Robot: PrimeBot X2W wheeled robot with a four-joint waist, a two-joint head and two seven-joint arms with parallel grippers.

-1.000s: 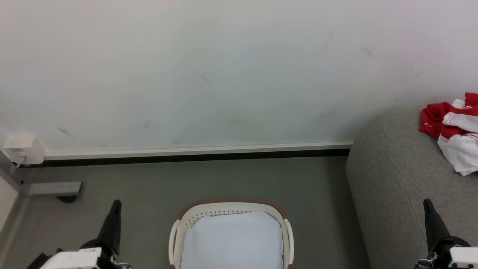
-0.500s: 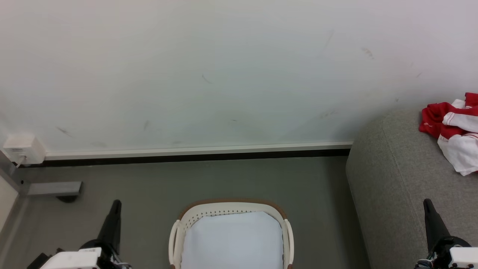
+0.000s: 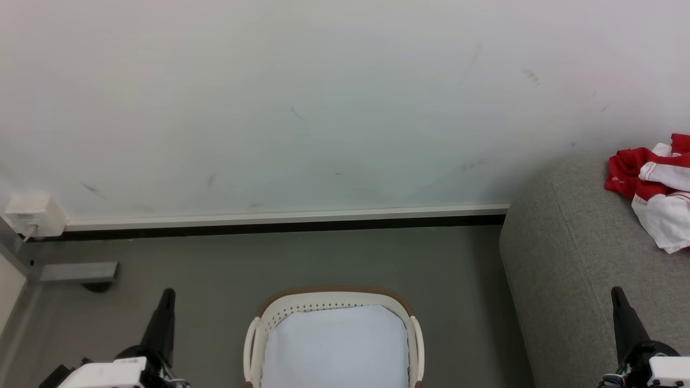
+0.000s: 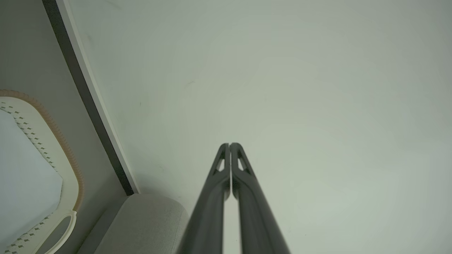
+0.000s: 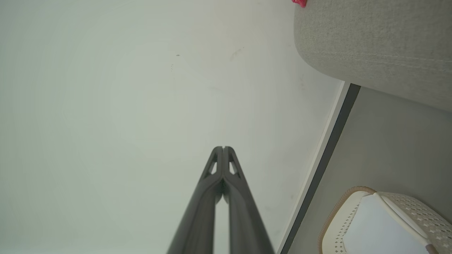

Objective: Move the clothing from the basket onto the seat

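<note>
The red and white clothing (image 3: pixel 655 186) lies crumpled on the grey seat (image 3: pixel 571 258) at the right edge of the head view; a red scrap of the clothing (image 5: pixel 300 2) peeks over the seat (image 5: pixel 374 46) in the right wrist view. The cream basket (image 3: pixel 334 302) with its brown rim stands on the floor at bottom centre, holding only its white liner. My left gripper (image 3: pixel 168 293) is shut at the lower left, left of the basket. My right gripper (image 3: pixel 615 292) is shut at the lower right, over the seat's front. Both wrist views show the left gripper (image 4: pixel 230 144) and the right gripper (image 5: pixel 223 148) with fingertips pressed together and nothing held.
A white wall with a dark skirting strip (image 3: pixel 269 226) runs behind the basket. A white socket box (image 3: pixel 33 214) and a grey metal bracket (image 3: pixel 78 272) sit at the far left. Grey floor (image 3: pixel 323 258) lies between the wall, the basket and the seat.
</note>
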